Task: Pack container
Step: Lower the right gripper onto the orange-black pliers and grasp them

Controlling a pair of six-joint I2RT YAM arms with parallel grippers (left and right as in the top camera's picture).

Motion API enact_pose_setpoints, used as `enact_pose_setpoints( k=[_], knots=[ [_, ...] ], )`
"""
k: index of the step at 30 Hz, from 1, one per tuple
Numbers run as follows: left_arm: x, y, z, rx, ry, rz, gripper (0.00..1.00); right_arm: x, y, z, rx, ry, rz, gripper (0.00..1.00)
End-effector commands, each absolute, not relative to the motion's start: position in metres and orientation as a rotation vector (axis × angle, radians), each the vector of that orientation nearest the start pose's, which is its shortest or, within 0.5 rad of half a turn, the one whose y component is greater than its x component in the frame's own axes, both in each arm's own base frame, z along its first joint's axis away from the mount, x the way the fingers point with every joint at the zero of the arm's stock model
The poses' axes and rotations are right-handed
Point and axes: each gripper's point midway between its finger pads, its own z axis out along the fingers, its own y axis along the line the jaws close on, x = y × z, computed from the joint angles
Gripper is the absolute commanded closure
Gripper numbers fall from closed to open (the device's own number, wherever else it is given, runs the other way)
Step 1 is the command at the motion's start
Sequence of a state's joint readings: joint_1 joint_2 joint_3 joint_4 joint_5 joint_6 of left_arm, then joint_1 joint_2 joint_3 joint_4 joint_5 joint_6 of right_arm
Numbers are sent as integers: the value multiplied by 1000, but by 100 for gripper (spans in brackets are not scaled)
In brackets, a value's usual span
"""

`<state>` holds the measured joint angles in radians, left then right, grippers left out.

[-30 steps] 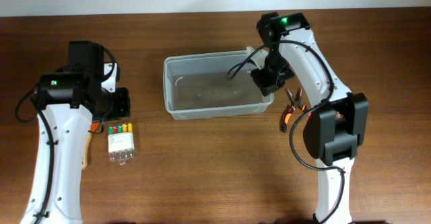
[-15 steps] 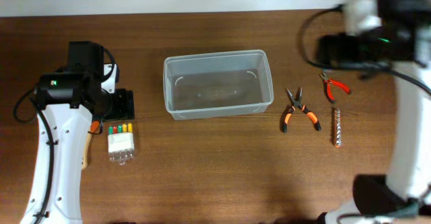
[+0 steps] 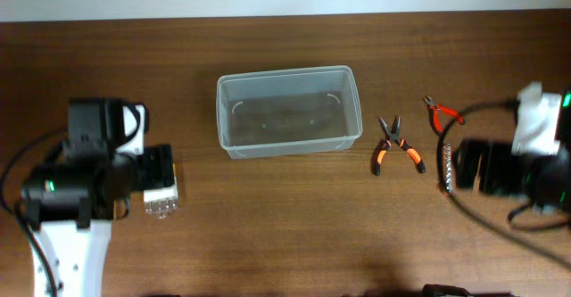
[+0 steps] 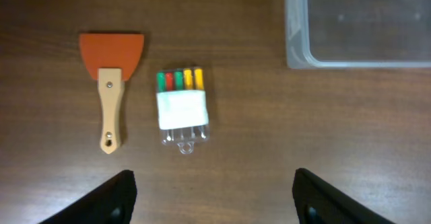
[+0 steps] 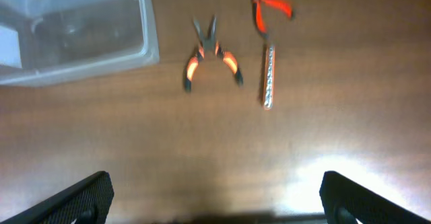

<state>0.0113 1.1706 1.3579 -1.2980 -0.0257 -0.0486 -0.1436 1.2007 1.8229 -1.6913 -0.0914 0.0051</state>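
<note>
**Overhead view.** The container (image 3: 287, 74) stood upright near the middle of the desk (image 3: 285, 235), and I saw nothing inside it. The left hand (image 3: 157, 167) hung to the container's left, above a clear pack (image 3: 163, 203) that it partly hid. The right hand (image 3: 470, 165) hung well to the container's right, just beside a metal bar (image 3: 449, 174). Orange-handled pliers (image 3: 394, 145) lay between the container and the bar. Red-handled cutters (image 3: 442, 112) lay near the bar's far end. From this view I could not tell how far either hand was open.

**Left wrist view.** The left hand (image 4: 222, 197) was spread wide, its fingertips (image 4: 114, 197) far apart, and it gripped nothing. The clear pack (image 4: 182, 109), with green, red and yellow tips, lay flat on the desk. A scraper (image 4: 110, 83) with an orange blade and a wooden handle lay just beside it, not touching. One container corner (image 4: 296, 59) showed at upper right.

**Right wrist view.** The right hand (image 5: 222, 200) was likewise spread wide and empty. The container (image 5: 151, 46) sat at upper left. The pliers (image 5: 210, 52), cutters (image 5: 269, 5) and bar (image 5: 268, 76) lay near one another beside it, on the bare desk.
</note>
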Motion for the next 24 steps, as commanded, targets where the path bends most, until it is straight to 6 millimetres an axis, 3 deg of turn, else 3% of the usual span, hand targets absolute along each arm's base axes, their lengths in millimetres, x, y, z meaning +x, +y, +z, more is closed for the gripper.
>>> enact_pose_setpoints(
  k=[1,4,6,9,10,15,24],
  knots=[
    [243,-4,219,-26,2696,-13,21,183,-13,293,245,2753,91,1],
    [242,-9,209,-10,2699,-40,16,180,-3,259,240,2839,175,1],
    [242,-11,206,-6,2708,-55,16,189,4,235,158,2888,245,1],
    [243,-12,206,-5,2708,-60,16,212,-1,209,96,2923,237,1],
    [244,-12,206,-5,2705,-60,16,233,-7,194,11,2946,203,1],
    [244,-12,206,-5,2704,-60,17,269,-16,155,-107,3013,184,1],
    [244,-11,206,-5,2701,-59,16,296,-23,93,-183,3148,179,3]
  ],
)
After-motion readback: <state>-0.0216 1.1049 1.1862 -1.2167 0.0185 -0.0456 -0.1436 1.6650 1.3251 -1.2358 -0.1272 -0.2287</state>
